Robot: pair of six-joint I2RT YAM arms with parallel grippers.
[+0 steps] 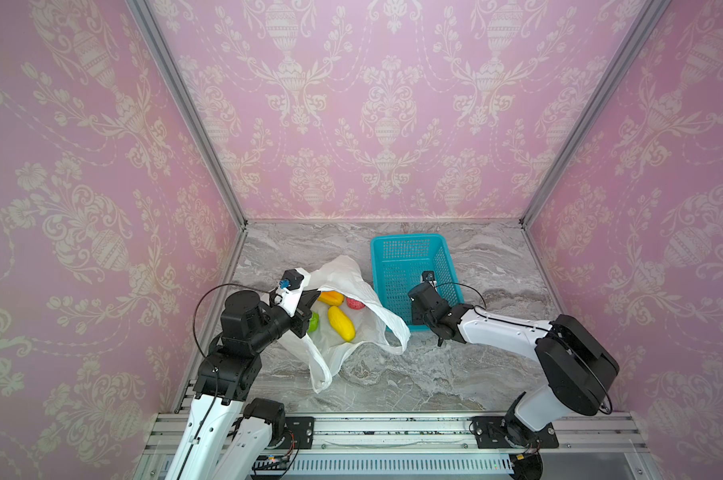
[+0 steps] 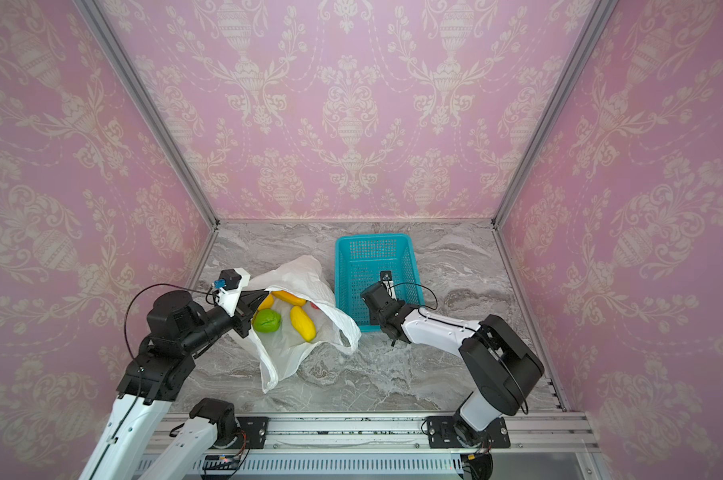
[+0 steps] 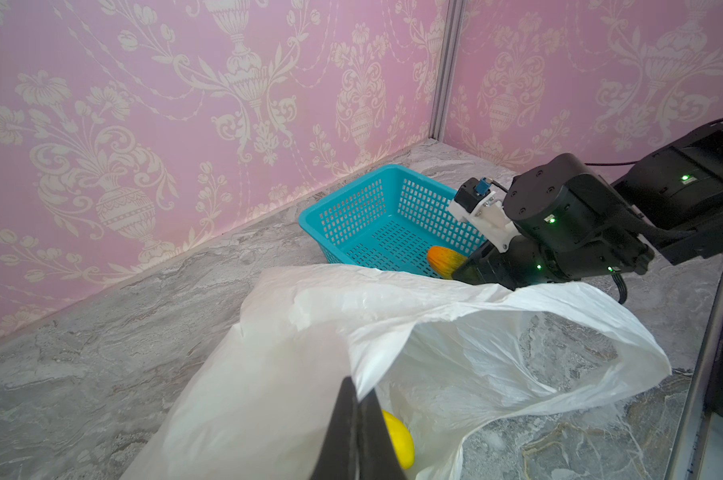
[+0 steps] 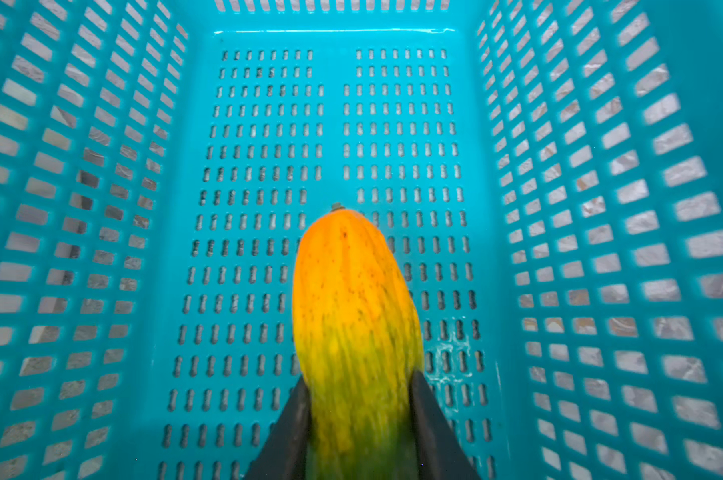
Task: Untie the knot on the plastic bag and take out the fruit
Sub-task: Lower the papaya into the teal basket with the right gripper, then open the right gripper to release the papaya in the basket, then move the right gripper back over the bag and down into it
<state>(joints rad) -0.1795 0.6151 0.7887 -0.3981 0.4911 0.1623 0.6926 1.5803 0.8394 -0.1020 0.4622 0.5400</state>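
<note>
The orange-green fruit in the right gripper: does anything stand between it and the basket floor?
Nothing visible does. The right gripper holds the orange-green fruit between its fingers inside the basket, and the perforated floor ahead of the fruit is bare.

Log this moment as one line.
left claw: shut on bag rim | right claw: holds orange-green fruit in basket | bag: open, other fruit inside
</note>
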